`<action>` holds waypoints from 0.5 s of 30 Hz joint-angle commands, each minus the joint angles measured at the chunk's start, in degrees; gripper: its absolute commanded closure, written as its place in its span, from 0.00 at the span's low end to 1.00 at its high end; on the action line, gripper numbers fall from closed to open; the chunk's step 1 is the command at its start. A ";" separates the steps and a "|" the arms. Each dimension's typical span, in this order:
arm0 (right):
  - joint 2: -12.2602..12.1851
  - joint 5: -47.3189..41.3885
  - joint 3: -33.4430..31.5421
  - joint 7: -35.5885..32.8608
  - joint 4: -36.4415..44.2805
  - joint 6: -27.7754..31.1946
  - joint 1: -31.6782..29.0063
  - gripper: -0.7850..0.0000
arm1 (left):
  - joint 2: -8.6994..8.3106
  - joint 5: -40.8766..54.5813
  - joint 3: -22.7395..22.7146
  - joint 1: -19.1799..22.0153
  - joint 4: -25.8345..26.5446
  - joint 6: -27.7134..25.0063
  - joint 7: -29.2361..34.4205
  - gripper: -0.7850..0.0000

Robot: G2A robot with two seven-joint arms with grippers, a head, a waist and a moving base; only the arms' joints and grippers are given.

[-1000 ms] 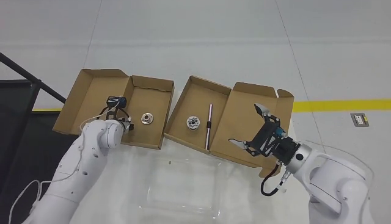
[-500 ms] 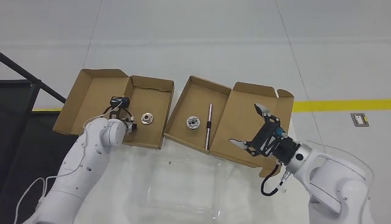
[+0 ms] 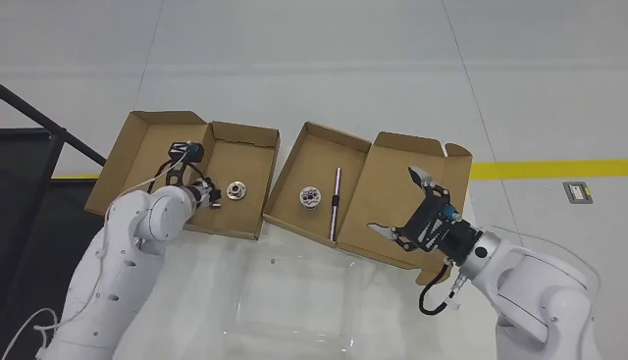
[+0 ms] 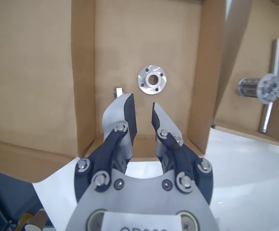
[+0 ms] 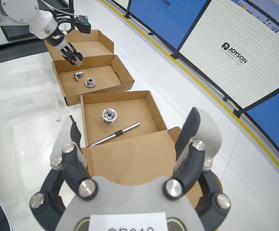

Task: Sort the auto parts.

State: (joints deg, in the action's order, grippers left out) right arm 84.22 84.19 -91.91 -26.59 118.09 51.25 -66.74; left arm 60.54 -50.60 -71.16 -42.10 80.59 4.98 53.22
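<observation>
- Standing by the tabletop point(image 3: 216, 262), I see two open cardboard boxes side by side with their flaps laid back, the left box point(image 3: 250, 159) and the right box point(image 3: 319, 159).
- Over the right box's flap hangs the right gripper point(image 5: 133, 117), spread wide and holding nothing.
- Well above the left box is the left gripper point(image 4: 143, 102), parted a little and empty, just short of the flange.
- The rod point(image 5: 116, 133) lies flat in the right box. It looks like long, stiff, smooth steel, so it would probably roll or tip. I'd pinch it across the middle, near its dark band.
- The hub point(image 5: 108, 116), spool-shaped, stands near the rod. It looks solid, fairly heavy and rigid. Its narrow waist between the two rims seems the surest hold.
- The flange point(image 4: 152, 80) lies flat on the left box's floor. It is thin, hard and polished, so likely slippery. Pads across its outer edge, or on the raised collar, should work.
- The bracket point(image 5: 77, 75), a small bent piece, sits just beside the flange. It looks light and easily nudged, and its upright leg is the place to grip.
</observation>
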 commanded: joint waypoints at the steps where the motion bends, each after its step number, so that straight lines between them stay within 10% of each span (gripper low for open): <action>1: 0.00 0.00 0.00 0.00 0.00 0.00 0.00 0.00 | -0.58 1.94 -3.52 -3.69 6.46 -0.26 0.61 0.76; 11: 0.00 0.00 0.00 0.00 0.00 0.00 0.00 0.00 | -1.84 26.87 -20.23 -19.88 23.38 -6.98 -2.23 0.69; 13: 0.00 0.00 0.00 0.00 0.00 0.00 0.00 0.00 | -1.98 32.19 -23.46 -23.17 24.68 -10.19 -3.03 0.53; 15: 0.00 0.00 0.00 0.00 0.00 0.00 0.00 0.00 | -2.08 38.92 -26.33 -26.12 25.39 -14.23 -2.62 0.09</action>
State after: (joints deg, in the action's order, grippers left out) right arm 84.22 84.19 -91.91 -26.59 118.09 51.25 -66.74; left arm 58.51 -16.31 -95.80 -66.40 105.73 -6.69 50.28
